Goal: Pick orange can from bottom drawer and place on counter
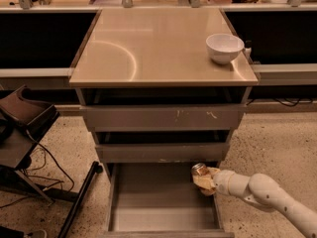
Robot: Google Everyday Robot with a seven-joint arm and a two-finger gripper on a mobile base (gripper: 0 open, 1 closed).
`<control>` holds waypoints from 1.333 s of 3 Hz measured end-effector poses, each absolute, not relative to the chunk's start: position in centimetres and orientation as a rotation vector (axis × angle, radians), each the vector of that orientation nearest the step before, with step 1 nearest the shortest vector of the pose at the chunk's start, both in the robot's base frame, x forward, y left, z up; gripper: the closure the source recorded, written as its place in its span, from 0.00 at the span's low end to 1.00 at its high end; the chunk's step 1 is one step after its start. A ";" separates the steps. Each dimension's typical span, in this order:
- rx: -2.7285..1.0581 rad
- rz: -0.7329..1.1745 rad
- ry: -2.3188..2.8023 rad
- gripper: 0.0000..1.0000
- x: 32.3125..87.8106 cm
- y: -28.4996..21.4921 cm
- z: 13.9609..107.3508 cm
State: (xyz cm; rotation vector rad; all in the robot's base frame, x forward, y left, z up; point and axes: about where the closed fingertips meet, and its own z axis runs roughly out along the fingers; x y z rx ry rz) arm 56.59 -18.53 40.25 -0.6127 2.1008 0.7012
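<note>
The bottom drawer (148, 217) of the grey cabinet is pulled open. My gripper (204, 180) reaches in from the right at the drawer's back right corner, at the end of a white arm. It is shut on the orange can (199, 169), whose silver top shows just above the fingers, right under the front of the middle drawer. The counter (148, 43) is the glossy tan top of the cabinet, with a curved reflection mark at its left.
A white bowl (224, 47) stands at the counter's right edge. The two upper drawers (163, 117) are partly pulled out above the can. A dark stand with cables (25, 133) is on the speckled floor at left.
</note>
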 end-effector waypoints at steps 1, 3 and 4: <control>-0.613 0.701 2.101 1.00 56.6 -18.5 40.3; -0.732 0.743 1.909 1.00 54.0 -17.6 54.3; -0.791 0.706 1.765 1.00 52.7 -17.1 66.7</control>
